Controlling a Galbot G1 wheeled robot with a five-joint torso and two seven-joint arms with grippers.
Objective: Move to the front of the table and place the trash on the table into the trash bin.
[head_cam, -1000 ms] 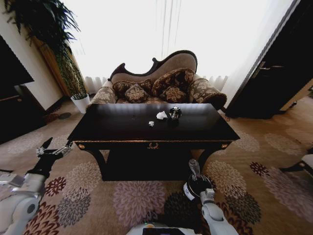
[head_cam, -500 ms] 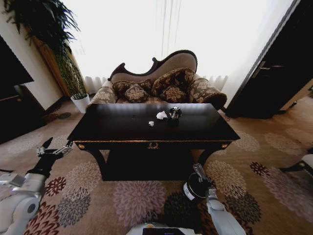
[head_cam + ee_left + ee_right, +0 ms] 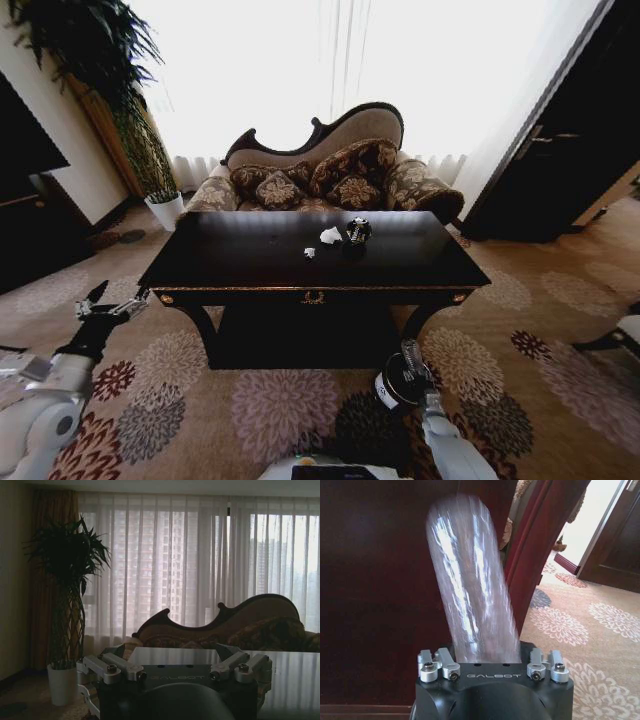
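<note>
Low down, right hand (image 3: 410, 358) gripping clear bottle (image 3: 470, 605) over trash bin (image 3: 400, 385), seemingly beside table (image 3: 250, 270) edge, left hand (image 3: 105, 305) wide.

Your right gripper (image 3: 409, 356) sits low in front of you, fingers clamped around a clear plastic bottle (image 3: 470, 605). Your left gripper (image 3: 110, 303) is parked out to the side, forearm extended, fingers spread apart.
</note>
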